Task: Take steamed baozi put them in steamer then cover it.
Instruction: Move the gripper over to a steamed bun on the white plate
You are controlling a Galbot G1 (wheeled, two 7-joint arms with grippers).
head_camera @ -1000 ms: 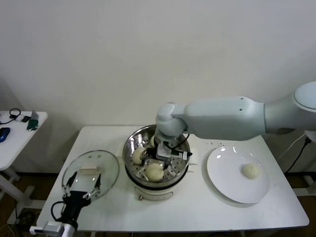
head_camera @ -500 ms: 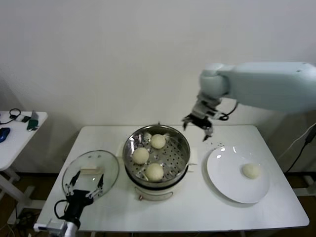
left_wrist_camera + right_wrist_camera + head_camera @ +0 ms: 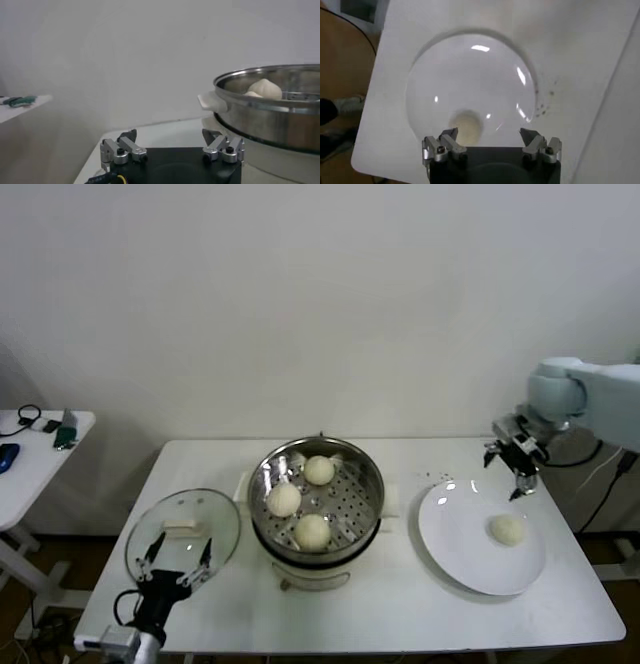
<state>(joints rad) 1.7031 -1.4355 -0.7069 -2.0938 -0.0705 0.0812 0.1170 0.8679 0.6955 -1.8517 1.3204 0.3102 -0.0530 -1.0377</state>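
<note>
Right gripper [image 3: 518,471]: It is held up in the air over the far edge of the plate. Its fingers are spread wide and nothing is held between them.

Last bun [image 3: 508,529]: It lies on the plate, just below the right gripper and a little nearer the robot. In the right wrist view it is seen almost straight under the open fingers [image 3: 465,126]. It is round, so no long side has to be lined up. A move down and slightly toward the robot is likely needed to reach it.

Nearer arm: The right arm is far closer to this bun. The left arm is well apart from it.

Left gripper [image 3: 176,561]: It is held up in the air at the front left of the table [image 3: 420,614], just beside the cover. Its fingers are also spread and empty.

Plate [image 3: 450,544]: One bun is on it and nothing else.

Steamer [image 3: 372,484]: Three steamed baozi [image 3: 312,531] are sitting on the tray with holes inside it. Room is left for one more. No cover is on it yet.

Cover [image 3: 222,529]: It lies flat on the table, left of the steamer, with its pale handle [image 3: 182,529] up.

Task so far: Three buns seem done, one is left, and then the cover must be put on.
</note>
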